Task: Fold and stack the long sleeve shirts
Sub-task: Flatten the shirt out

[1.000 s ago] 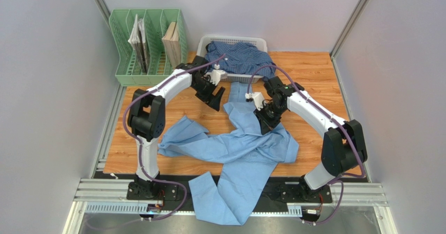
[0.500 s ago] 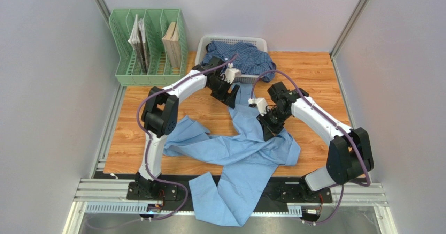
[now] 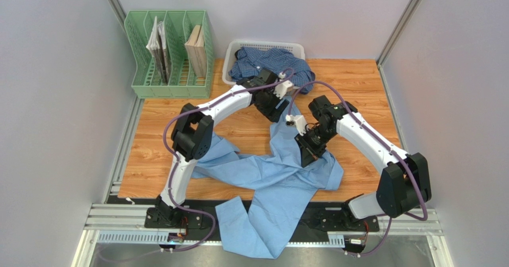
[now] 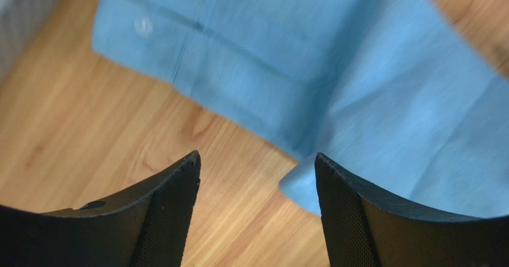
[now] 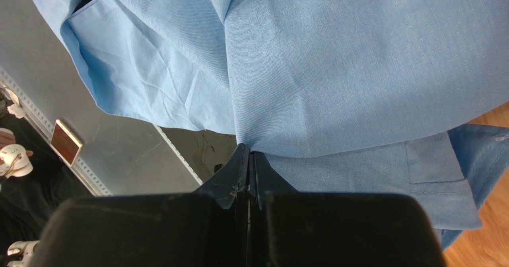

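Plain light-blue shirt (image 3: 281, 180) sprawled across bench (image 3: 358, 82), tail over near edge. On its cloth, right claw (image 5: 248, 153) clenched. Over far sleeve, left claw (image 4: 257, 159) spread, empty. Darker checked shirt (image 3: 272, 61) heaped in far basket (image 3: 263, 42).

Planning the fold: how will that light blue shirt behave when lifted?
Likely floppy: the light blue shirt lies crumpled, part hanging over the table edge, so it should drape and trail. Probably light: thin cloth bunches where the right end effector pinches it.
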